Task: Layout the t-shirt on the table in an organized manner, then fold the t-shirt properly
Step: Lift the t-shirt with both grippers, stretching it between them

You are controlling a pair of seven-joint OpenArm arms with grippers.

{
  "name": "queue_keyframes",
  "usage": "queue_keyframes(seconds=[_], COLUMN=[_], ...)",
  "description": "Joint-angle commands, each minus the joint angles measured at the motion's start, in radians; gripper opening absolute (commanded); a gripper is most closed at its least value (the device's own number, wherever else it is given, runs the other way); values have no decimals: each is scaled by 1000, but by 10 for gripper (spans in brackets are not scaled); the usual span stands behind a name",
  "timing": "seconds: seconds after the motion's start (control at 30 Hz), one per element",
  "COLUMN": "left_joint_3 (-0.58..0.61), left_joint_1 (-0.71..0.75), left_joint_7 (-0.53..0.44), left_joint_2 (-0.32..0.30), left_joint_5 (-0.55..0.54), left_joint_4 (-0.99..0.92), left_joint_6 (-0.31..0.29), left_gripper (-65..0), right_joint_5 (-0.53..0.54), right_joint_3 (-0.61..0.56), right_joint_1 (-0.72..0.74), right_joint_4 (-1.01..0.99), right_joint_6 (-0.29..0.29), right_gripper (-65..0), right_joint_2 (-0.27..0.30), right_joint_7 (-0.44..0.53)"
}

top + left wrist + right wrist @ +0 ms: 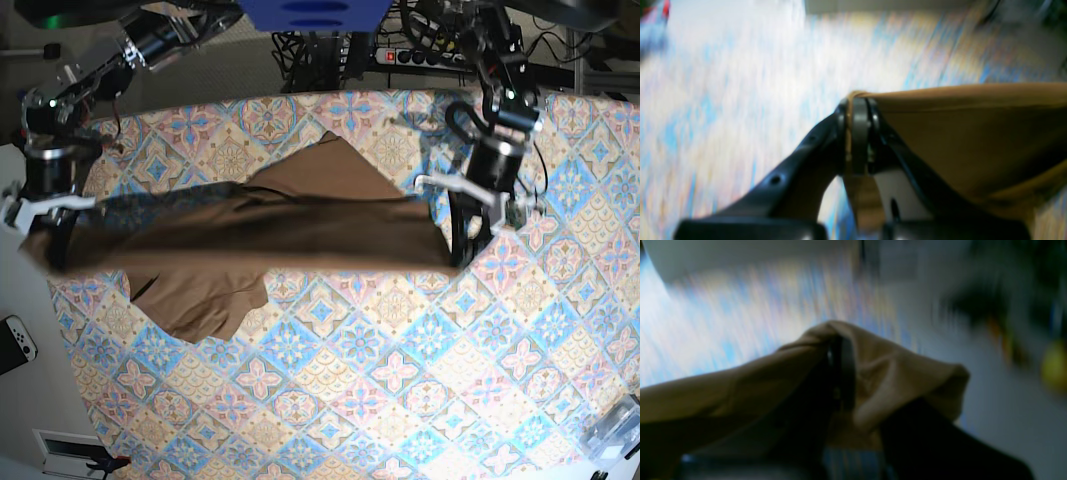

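The brown t-shirt hangs stretched in a band above the table, with a loose part drooping onto the cloth at lower left and another lying toward the back. In the base view my left gripper grips the shirt's right end. My right gripper grips its left end beyond the table's left edge. The left wrist view shows my left gripper shut on a brown fabric edge. Blurred in the right wrist view, my right gripper is shut with the t-shirt bunched over it.
A white game controller lies on the floor off the table's left side. A clear plastic item sits at the table's lower right corner. Cables and a power strip lie behind the table's far edge.
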Motion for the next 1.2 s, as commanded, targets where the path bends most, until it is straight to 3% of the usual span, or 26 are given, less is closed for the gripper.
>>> queue_keyframes(seconds=[0.0, 0.23, 0.33, 0.47, 0.57, 0.77, 1.07, 1.17], left_joint_3=[17, 135, 167, 195, 204, 297, 300, 294], left_joint_1=[-24, -62, -59, -57, -57, 13, 25, 22], left_joint_7=[-47, -328, -462, -607, -673, -874, -893, -787], left_joint_2=[-8, -4, -2, -22, -50, -82, -87, -90], left_joint_5=[-17, -23, -32, -84, -90, -89, -86, -86], left_joint_4=[20, 20, 20, 20, 20, 20, 18, 17], left_joint_6=[3, 9, 32, 147, 198, 222, 222, 222], left_gripper=[-650, -650, -650, -650, -650, -650, -650, -650], right_joint_5=[23, 24, 24, 24, 26, 135, 138, 136], right_joint_3=[0, 0, 0, 0, 0, 0, 0, -38], right_joint_1=[24, 119, 151, 196, 217, 214, 220, 220], right_joint_4=[23, 22, 22, 22, 22, 27, 20, 14], right_joint_6=[1, 1, 1, 1, 1, 1, 1, 1], right_gripper=[-650, -650, -650, -650, -650, -650, -650, -650], right_joint_2=[12, 9, 9, 9, 9, 8, 9, 14], right_joint_7=[67, 459, 574, 683, 761, 836, 835, 831])
